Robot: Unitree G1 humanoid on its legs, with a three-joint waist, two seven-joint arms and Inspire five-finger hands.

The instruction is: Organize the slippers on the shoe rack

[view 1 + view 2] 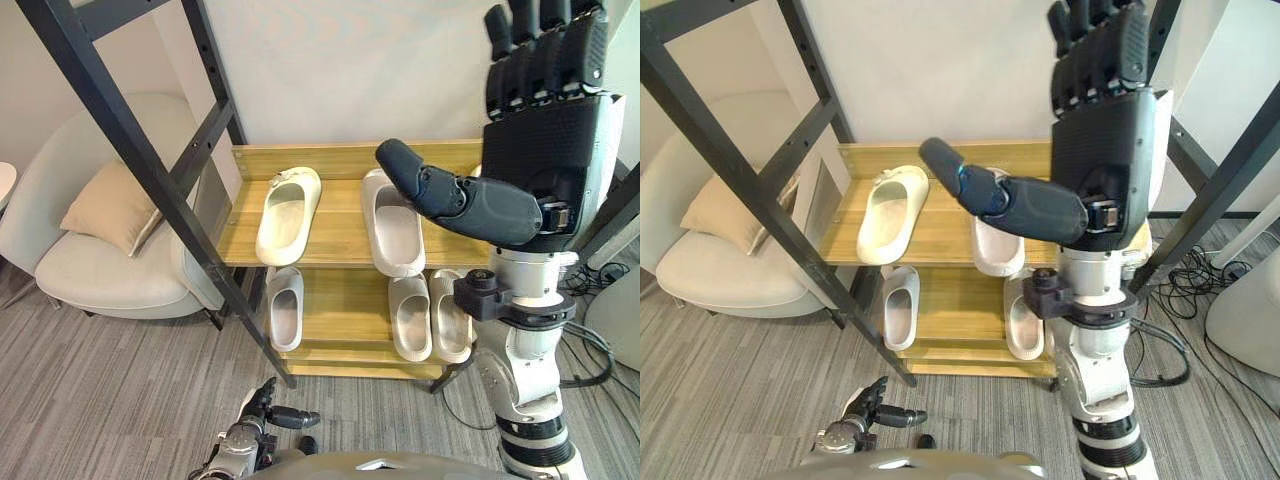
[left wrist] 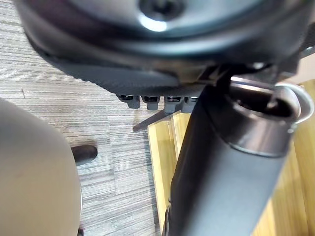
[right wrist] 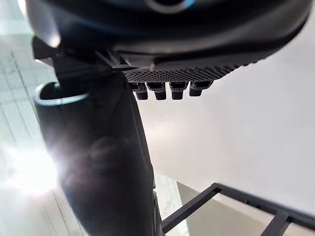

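the right robot hand was raised high in front of the shoe rack, fingers straight up and together, thumb spread out to the left, holding nothing. the left robot hand hung low over the floor, well short of the rack; it appeared relaxed and empty, though little of it showed.

6 pale slippers were on the rack, one mostly hidden behind the right robot hand. on the top shelf the left top slipper lay slightly slanted, while the right top slipper ran straight front to back. below were the lower left slipper and the lower right pair, all front to back.

the slippers lay beyond and below the right robot hand. it was the nearer one, closest to the right top slipper, so reaching meant coming down and forward.
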